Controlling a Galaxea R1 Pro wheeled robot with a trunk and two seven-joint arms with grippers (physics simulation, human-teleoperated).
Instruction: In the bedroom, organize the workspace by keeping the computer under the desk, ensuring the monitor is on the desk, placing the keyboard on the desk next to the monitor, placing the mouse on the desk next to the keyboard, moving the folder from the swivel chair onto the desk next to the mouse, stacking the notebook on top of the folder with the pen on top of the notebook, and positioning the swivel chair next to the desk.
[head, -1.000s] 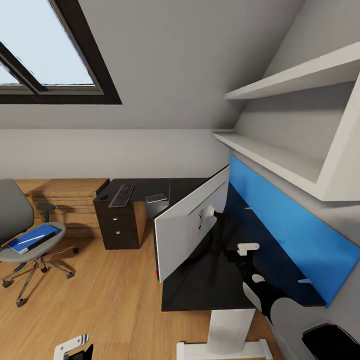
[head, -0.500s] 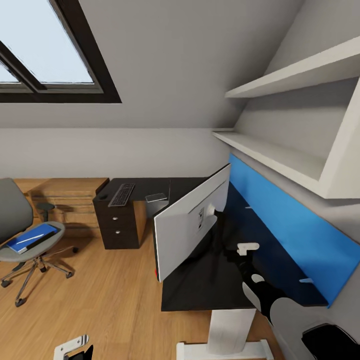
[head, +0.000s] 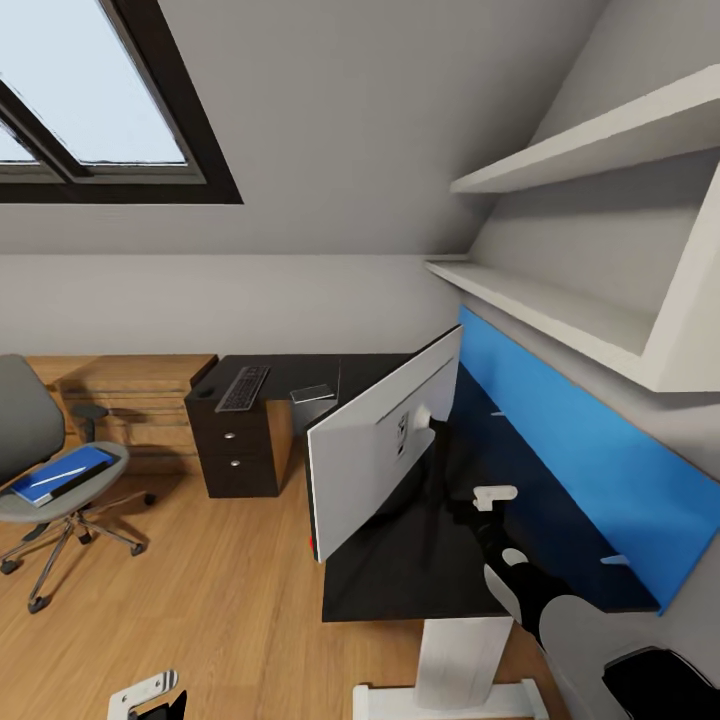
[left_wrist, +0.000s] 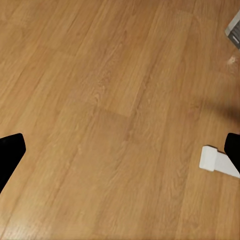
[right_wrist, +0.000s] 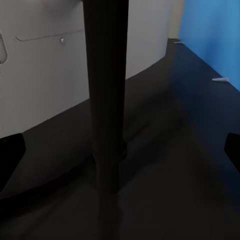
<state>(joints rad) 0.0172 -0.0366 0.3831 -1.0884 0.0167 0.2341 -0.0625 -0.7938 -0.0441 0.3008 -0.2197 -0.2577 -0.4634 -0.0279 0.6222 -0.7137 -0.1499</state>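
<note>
two dark fingertips of the right gripper (right_wrist: 120, 150) stand wide apart, empty, around the monitor's slim black stem (right_wrist: 106, 90). the wide white-backed monitor (head: 385, 440), centre frame on the glossy black desk (head: 420, 560), looks top-heavy and fragile; grasp the stem low.

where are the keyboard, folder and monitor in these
keyboard (head: 244, 389), head view, middle of its keys
folder (head: 60, 475), head view, blue cover
monitor (head: 375, 455), head view, white back panel
</note>
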